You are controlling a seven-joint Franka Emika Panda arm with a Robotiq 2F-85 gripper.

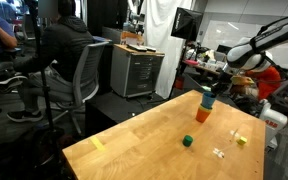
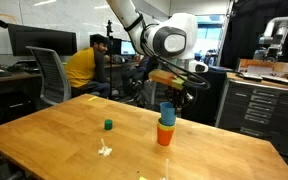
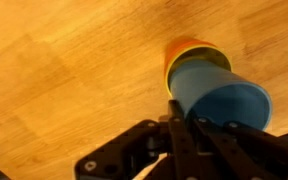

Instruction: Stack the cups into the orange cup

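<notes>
While the blue cup (image 3: 220, 100) sits high in the orange cup (image 3: 187, 47), my gripper (image 3: 176, 128) (it's clamped on the blue cup) could drag both over pulling away.

The orange cup (image 2: 165, 135) is standing upright on the table, nearer the far side in the first exterior view, about mid-table in the second, and well apart from the near corners. The blue cup (image 2: 167, 111) is sitting mouth-up inside it, its upper part sticking out above the orange cup (image 1: 202, 116). In the wrist view the blue cup (image 3: 219, 95) is showing its open mouth, with a yellowish-orange rim (image 3: 189, 46) peeking out behind it. That rim is a yellow cup nested between them.
</notes>
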